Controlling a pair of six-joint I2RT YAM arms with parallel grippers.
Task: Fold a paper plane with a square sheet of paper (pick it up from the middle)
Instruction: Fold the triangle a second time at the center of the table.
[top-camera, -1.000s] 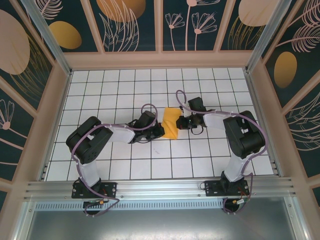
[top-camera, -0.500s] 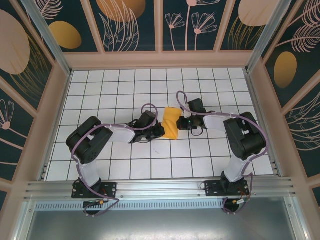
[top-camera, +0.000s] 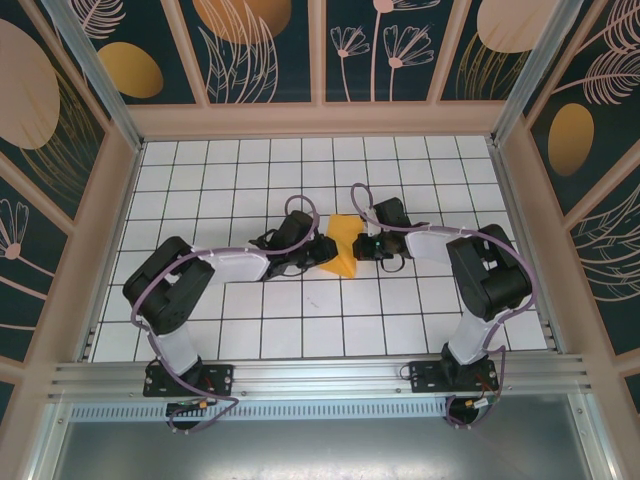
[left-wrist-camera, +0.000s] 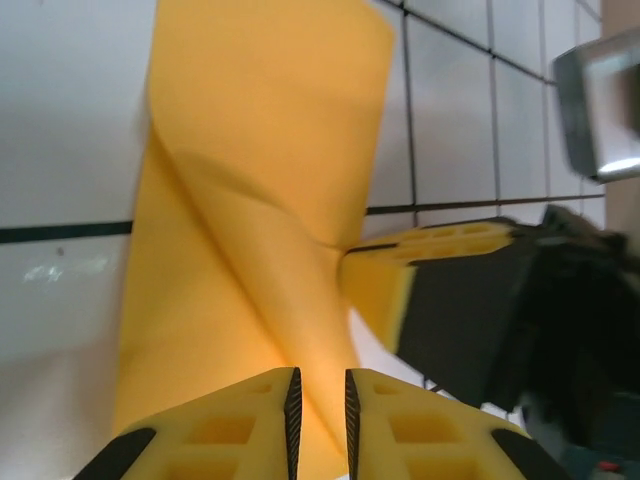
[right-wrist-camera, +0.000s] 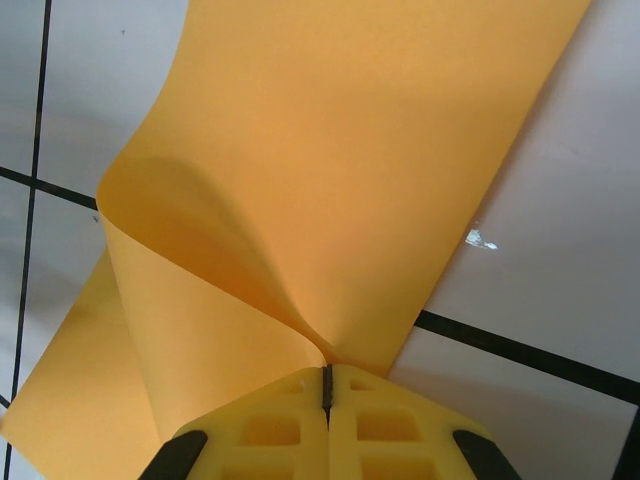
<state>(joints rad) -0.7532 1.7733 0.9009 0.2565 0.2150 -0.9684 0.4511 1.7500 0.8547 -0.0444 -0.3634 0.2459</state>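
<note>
Orange-yellow paper (top-camera: 345, 250), pinched by right gripper (right-wrist-camera: 327, 373)

Curled paper (right-wrist-camera: 350, 150) between tight jaws

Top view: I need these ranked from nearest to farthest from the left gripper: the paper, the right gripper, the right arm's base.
1. paper sheet: next to the left gripper, immediately to its right.
2. right gripper: across the sheet, clamped on its right edge.
3. right arm's base: far off, at the lower right of the view.
</note>
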